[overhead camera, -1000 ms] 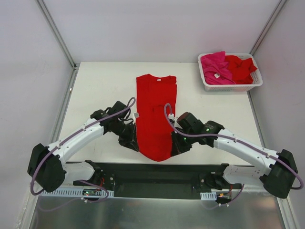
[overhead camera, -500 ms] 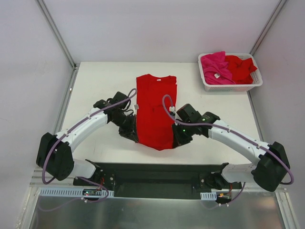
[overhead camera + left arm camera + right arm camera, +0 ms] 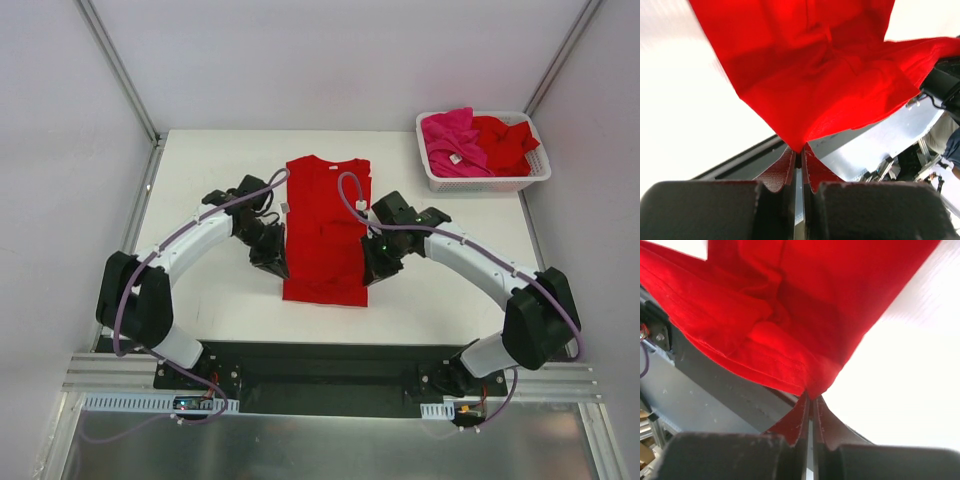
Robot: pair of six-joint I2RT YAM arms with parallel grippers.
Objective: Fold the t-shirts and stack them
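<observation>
Red t-shirt (image 3: 325, 225) lay lengthwise mid-table (image 3: 215, 180), collar far, near hem strung between the claws: left gripper (image 3: 276, 262) pressed together, pinching its left corner, and right gripper (image 3: 371, 270) likewise pinching the right corner.

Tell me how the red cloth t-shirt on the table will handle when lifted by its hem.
The red cloth t-shirt is probably floppy: it sags and creases between its pinched corners. Likely light, since two small corner pinches carry it. Lying flat, it shouldn't roll.
</observation>
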